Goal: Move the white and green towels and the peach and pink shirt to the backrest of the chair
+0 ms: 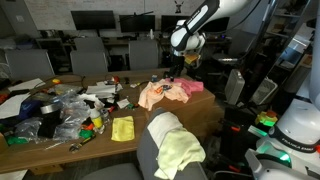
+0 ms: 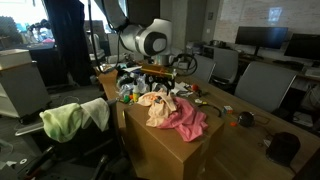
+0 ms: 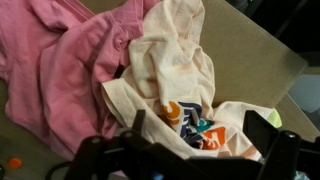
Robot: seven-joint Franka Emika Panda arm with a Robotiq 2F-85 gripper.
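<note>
Towels are on the left in an exterior view: the green towel (image 2: 62, 121) and the white towel (image 2: 97, 112) are draped side by side, touching, over the backrest (image 1: 146, 156) of the chair. That half of the job looks done.

Further right, on top of the brown cardboard box (image 2: 160, 155), the peach shirt (image 2: 153, 104) sits crumpled. The pink shirt (image 2: 186, 121) lies against its right side, touching it. Neither has reached the chair, so both are left to move.

The gripper (image 2: 162, 76) hangs over the two shirts with its jaws wide apart and nothing between them. In the wrist view it is just above the peach shirt, whose printed front faces up, with the pink shirt spread out to the left.

I judge the task about half finished. The peach shirt seems the likely next pick, since the open jaws sit over it.
</note>
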